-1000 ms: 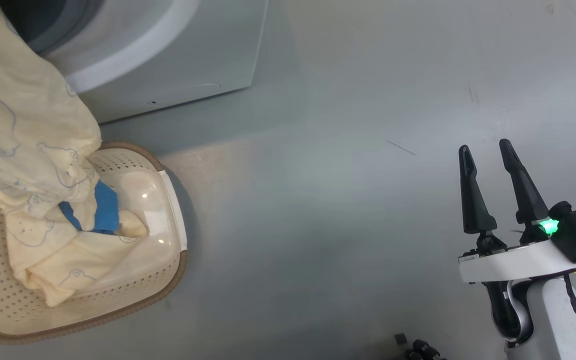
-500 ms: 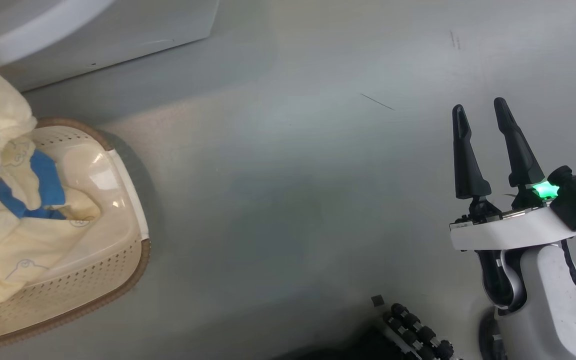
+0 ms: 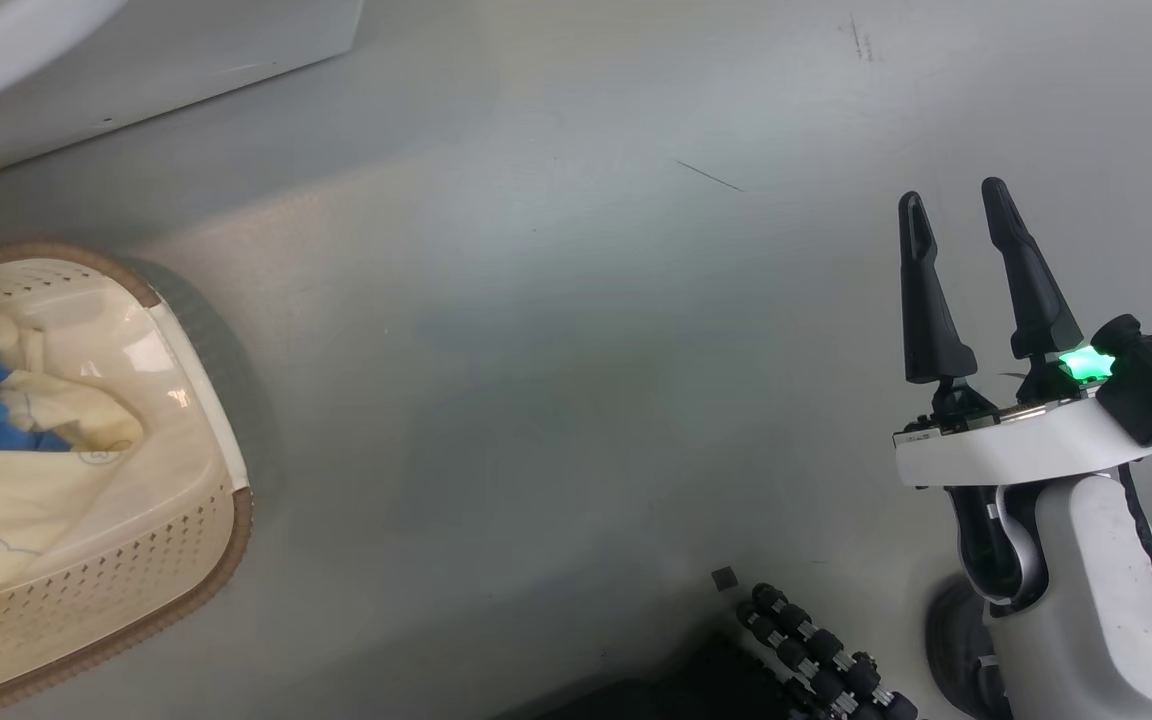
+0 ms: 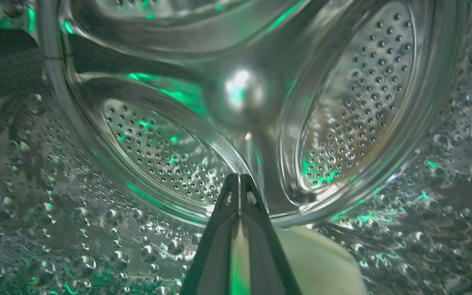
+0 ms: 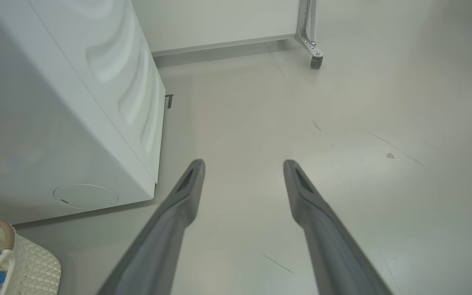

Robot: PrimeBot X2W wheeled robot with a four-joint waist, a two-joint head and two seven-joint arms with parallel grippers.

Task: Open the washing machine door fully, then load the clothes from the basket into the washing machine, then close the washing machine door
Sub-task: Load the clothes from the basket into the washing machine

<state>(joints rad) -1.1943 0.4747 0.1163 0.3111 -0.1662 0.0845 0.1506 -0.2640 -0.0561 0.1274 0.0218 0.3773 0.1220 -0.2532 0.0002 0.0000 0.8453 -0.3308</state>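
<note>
Head view: the right claw (image 3: 953, 195) stands at the lower right over the grey floor (image 3: 536, 350), its two dark fingers pointing up and spread apart, a green light glowing at the wrist. The basket (image 3: 226, 540) sits on the floor at the left edge, with cream clothes (image 3: 16, 500) and a blue patch inside it. The washing machine (image 3: 186, 60) shows its white lower corner at the top left, near the basket.

Left wrist view: the left claw (image 4: 240, 177) is inside the machine's steel drum (image 4: 355, 102), fingers pressed together. They are closed on a cream garment (image 4: 314, 262); a pale strip of it shows between them low down, and the rest bulges out just to their right against the drum wall.

Right wrist view: the right claw (image 5: 243, 164) is wide open above the floor (image 5: 363, 184). The washing machine (image 5: 96, 102) stands to the left, its front and one side in view. The basket (image 5: 35, 266) peeks in at the lower left corner, blue cloth at its rim.
</note>
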